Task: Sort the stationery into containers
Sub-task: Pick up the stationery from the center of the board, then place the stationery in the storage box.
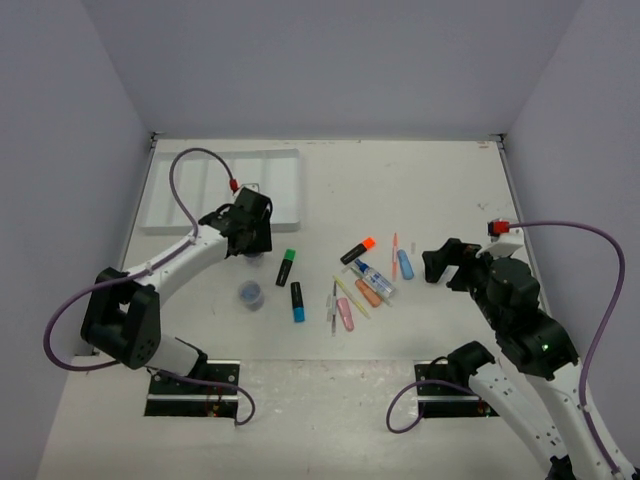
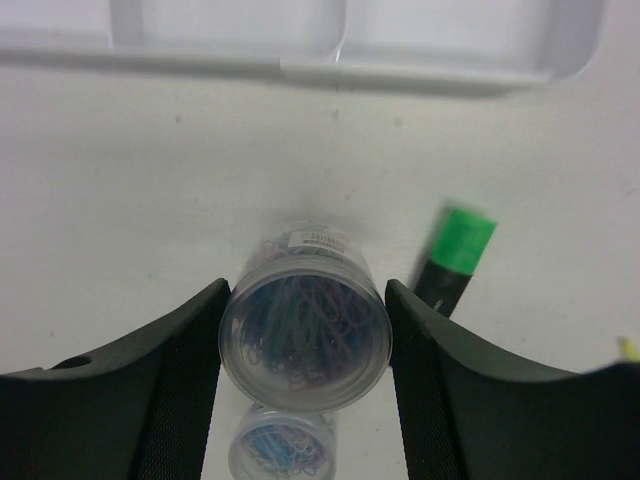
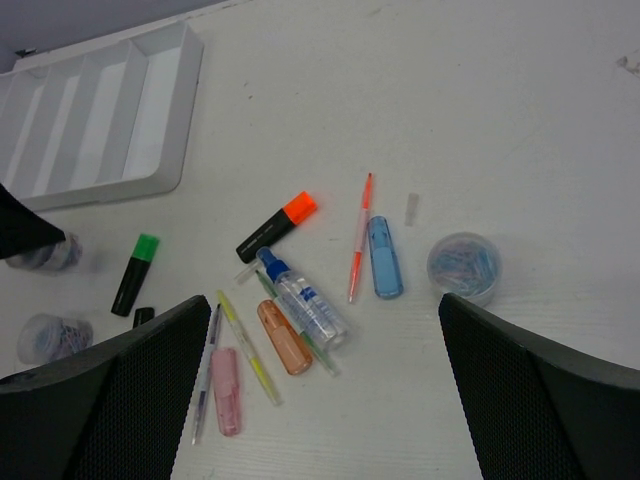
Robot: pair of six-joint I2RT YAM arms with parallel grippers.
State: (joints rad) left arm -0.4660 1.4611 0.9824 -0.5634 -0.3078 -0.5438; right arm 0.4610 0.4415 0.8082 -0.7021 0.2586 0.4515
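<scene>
My left gripper [image 2: 305, 330] is shut on a round clear pot of paper clips [image 2: 305, 325], near the white divided tray [image 2: 300, 40]. In the top view the left gripper [image 1: 245, 228] is just below the tray [image 1: 225, 190]. A second pot [image 1: 251, 294] stands on the table under it. My right gripper [image 3: 320, 400] is open and empty above the pile: glue bottle [image 3: 305, 300], orange eraser [image 3: 284, 336], pink eraser [image 3: 227, 390], blue eraser [image 3: 384, 256], orange-capped highlighter [image 3: 277, 226], thin pens [image 3: 358, 240]. A third pot [image 3: 463, 266] stands right of them.
A green-capped highlighter [image 1: 286, 267] and a blue-capped one [image 1: 297, 302] lie between the arms, right of the second pot. The green one [image 2: 455, 255] is just right of my left fingers. Grey walls bound the table on three sides.
</scene>
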